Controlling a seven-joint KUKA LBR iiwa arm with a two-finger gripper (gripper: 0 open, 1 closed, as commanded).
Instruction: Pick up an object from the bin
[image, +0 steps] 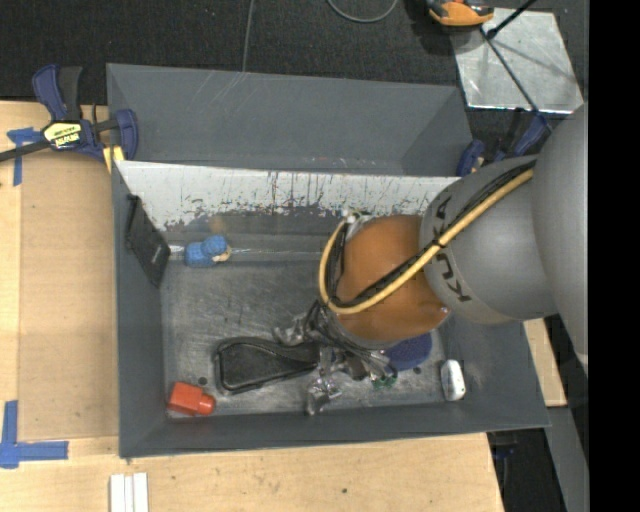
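My gripper (330, 378) is low in the bin's front middle, beneath the arm's orange cover. It sits at the right end of a black looped object (252, 362) that lies flat on the floor and stretches off to the left. Whether the gripper touches it is unclear. A blue flat thing (412, 350) shows just right of the gripper, partly hidden under the arm. A small white cylinder (453, 379) lies further right near the front wall.
An orange-red block (190, 400) rests in the front left corner. A clear tube with a blue end (208, 252) lies along the back wall. A black flat piece (148, 250) leans on the left wall. The arm covers the bin's right side.
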